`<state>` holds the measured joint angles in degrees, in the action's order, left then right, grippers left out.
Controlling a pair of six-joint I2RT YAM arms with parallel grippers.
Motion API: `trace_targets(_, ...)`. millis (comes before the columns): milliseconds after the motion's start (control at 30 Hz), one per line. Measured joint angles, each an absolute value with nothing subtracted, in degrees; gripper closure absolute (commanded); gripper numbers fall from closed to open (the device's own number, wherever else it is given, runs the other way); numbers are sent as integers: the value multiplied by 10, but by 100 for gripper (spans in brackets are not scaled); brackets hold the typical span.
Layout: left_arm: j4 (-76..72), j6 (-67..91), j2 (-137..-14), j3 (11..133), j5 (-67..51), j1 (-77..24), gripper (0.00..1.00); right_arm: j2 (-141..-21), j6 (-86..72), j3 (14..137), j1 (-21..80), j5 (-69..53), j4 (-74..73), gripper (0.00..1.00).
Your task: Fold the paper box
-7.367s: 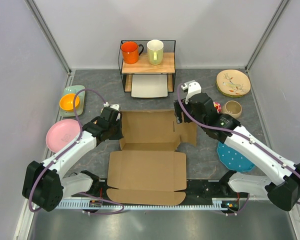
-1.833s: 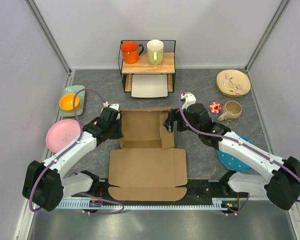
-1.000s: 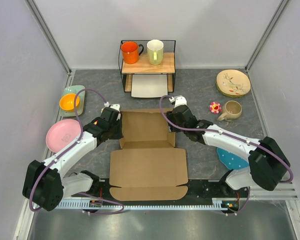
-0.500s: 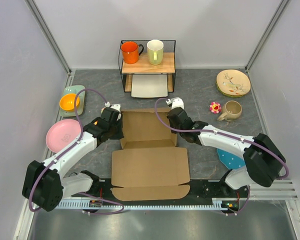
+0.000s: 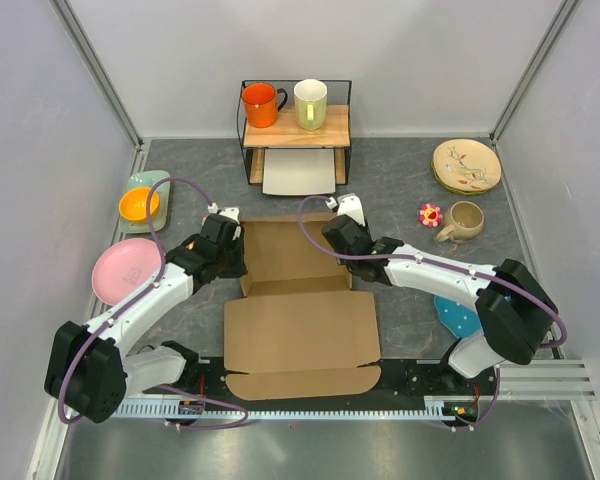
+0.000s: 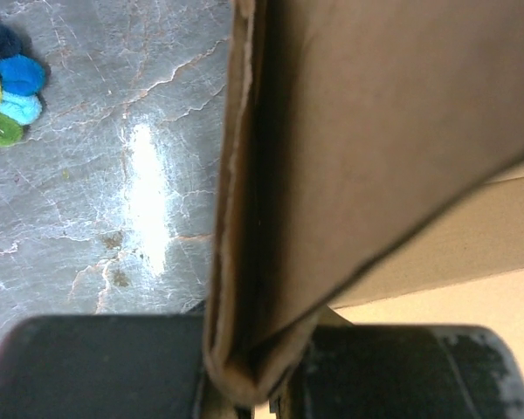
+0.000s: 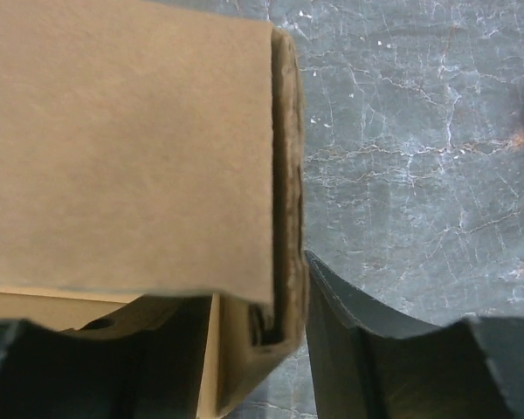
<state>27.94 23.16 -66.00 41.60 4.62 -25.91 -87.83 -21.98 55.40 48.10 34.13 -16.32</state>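
Note:
The paper box is brown cardboard in the middle of the table, with its tray part at the back and its wide lid panel lying flat toward me. My left gripper is shut on the tray's raised left wall; the left wrist view shows that doubled wall pinched between my jaws. My right gripper sits over the tray's right wall. In the right wrist view the folded-over wall stands between my fingers, and the right finger is against it.
A wire rack at the back holds an orange mug and a pale mug, with a white tray beneath. An orange bowl and a pink plate are to the left. A patterned plate, a beige cup, a flower toy and a blue plate are to the right.
My right gripper has come down, turning the right side flap over the standing wall. The lid panel shifted slightly right. My left gripper has stayed on the left wall.

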Motion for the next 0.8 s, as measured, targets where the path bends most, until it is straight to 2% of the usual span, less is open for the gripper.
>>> trace_targets(133, 279, 232, -660, 416, 49, -259, 98, -870, -219, 549, 482, 328, -175, 44)
trace_targets(233, 278, 232, -660, 416, 49, -259, 98, -862, -218, 543, 483, 316, -179, 50)
trace_targets(333, 277, 232, -661, 416, 49, -259, 98, -859, -218, 535, 486, 303, -179, 64)
trace_targets(367, 277, 232, -661, 416, 49, -259, 98, -859, -218, 531, 486, 298, -179, 77)
trace_targets(467, 277, 232, -664, 416, 46, -261, 98, -859, -224, 523, 489, 287, -175, 100)
trace_targets(667, 282, 240, -669, 416, 43, -261, 98, -860, -255, 516, 486, 289, -162, 100)
trace_targets(733, 282, 240, -670, 416, 43, -261, 98, -860, -259, 514, 486, 289, -161, 80)
trace_targets(767, 282, 240, -670, 416, 43, -261, 98, -858, -259, 514, 486, 289, -160, 60)
trace_targets(800, 281, 240, -670, 416, 43, -261, 98, -856, -255, 514, 486, 288, -160, 54)
